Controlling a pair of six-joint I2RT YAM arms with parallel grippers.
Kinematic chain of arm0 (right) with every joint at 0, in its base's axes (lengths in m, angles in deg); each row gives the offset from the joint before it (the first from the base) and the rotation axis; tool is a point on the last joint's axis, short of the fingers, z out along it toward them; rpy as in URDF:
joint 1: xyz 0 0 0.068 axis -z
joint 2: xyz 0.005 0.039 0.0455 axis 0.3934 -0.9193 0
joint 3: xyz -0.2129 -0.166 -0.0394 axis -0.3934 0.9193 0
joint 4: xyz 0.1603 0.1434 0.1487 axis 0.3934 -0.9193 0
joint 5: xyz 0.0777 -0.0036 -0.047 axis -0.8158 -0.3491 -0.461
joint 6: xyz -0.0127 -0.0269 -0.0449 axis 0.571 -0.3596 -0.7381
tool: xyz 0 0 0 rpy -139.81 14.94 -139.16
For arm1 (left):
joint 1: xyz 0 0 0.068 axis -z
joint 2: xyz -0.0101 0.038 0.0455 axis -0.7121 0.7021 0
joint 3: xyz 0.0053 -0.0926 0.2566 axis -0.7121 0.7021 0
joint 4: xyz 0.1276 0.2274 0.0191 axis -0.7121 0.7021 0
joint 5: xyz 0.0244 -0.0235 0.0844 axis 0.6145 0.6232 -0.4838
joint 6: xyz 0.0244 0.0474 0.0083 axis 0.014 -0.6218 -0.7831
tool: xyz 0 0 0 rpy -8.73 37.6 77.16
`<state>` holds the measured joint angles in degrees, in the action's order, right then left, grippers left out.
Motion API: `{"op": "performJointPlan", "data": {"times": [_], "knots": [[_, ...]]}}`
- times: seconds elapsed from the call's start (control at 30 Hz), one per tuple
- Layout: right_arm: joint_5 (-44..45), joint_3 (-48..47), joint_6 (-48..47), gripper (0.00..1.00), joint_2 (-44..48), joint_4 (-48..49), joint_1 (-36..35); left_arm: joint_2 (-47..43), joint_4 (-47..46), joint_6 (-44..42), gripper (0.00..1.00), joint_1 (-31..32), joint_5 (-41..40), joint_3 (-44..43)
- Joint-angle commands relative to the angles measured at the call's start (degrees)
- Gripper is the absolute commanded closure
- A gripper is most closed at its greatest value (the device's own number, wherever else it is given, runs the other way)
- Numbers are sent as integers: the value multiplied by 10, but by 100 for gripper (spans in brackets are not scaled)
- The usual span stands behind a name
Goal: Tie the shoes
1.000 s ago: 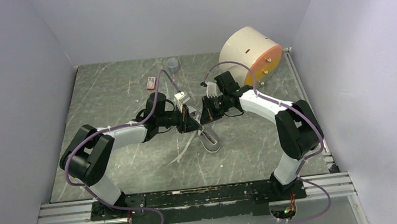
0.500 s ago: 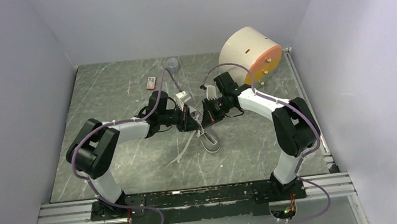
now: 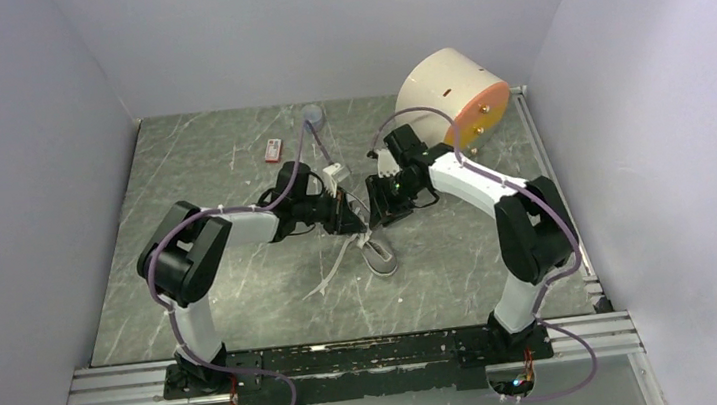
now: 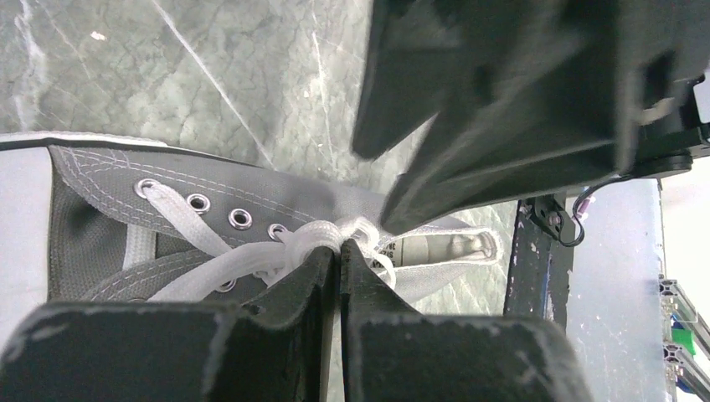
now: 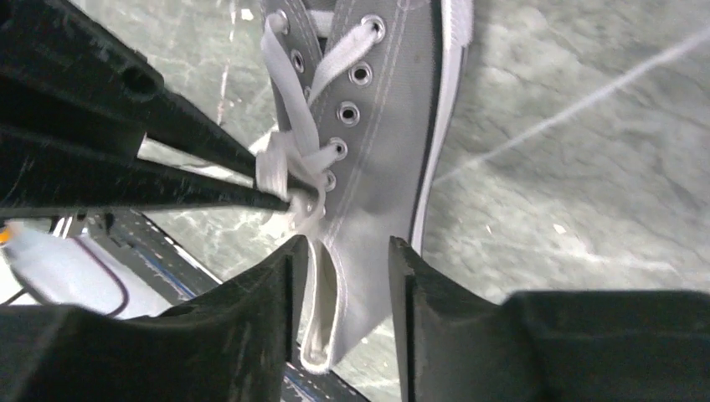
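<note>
Sneaker (image 5: 387,142) has laces (image 4: 239,258) pinched in left gripper (image 4: 337,253); right gripper (image 5: 345,251) gapes empty; inner label (image 4: 392,248) illegible.

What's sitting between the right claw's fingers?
The grey sneaker's heel opening shows in that gap in the right wrist view; the right claw is open.

From shoe (image 3: 380,256): left gripper (image 4: 338,249) crowds 11, right gripper (image 5: 345,249) crowds 12, tips close together. Loose laces (image 3: 335,271) sprawl at 8. Open table (image 3: 461,262) from 2 to 6. Drum (image 3: 443,88) far at 1, red box (image 3: 274,150) far at 11.
</note>
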<state>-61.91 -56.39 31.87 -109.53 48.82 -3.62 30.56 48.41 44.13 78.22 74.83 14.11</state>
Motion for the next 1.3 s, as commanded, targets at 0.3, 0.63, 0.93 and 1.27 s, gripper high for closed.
{"op": "performJointPlan", "data": {"times": [0.3,0.63,0.93,1.27], "knots": [[-26,88,112,50,95,71,-41,16,-2,-9,91,-3,-5,-23],[12,87,121,62,47,116,-52,1,-4,-6,90,-3,-7,-1],[54,78,118,64,30,112,-50,-8,-3,-7,90,-3,-4,8],[66,73,105,89,27,102,-50,-9,21,-21,90,-3,-3,-1]]}}
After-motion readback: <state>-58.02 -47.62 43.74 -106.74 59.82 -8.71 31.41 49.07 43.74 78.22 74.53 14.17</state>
